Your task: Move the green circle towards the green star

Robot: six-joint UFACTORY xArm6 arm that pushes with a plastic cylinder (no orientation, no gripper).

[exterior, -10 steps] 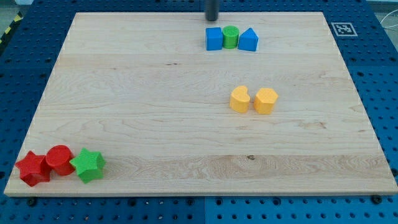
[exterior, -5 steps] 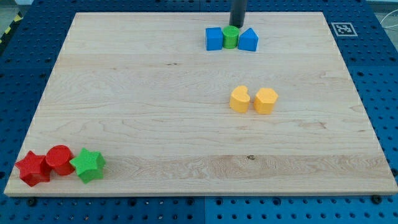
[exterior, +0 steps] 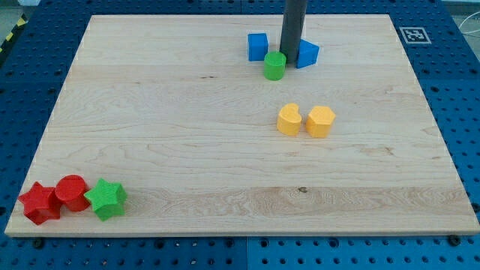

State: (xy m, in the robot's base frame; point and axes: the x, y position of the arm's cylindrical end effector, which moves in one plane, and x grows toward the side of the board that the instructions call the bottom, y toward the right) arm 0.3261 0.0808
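The green circle (exterior: 274,66) lies near the view's top, just below the gap between two blue blocks. My tip (exterior: 290,58) stands right beside it, at its upper right, touching or nearly touching. The green star (exterior: 106,199) sits far off at the view's bottom left corner of the wooden board (exterior: 187,120).
A blue cube (exterior: 258,46) is left of the rod and a blue wedge-like block (exterior: 306,53) is right of it. A yellow heart-like block (exterior: 289,120) and a yellow hexagon (exterior: 320,121) sit mid-right. A red circle (exterior: 72,192) and red star (exterior: 39,203) adjoin the green star.
My tip came down from the view's top edge between the two blue blocks. It pushed the green circle out of their row, down and slightly left. The blue wedge shifted a little right.
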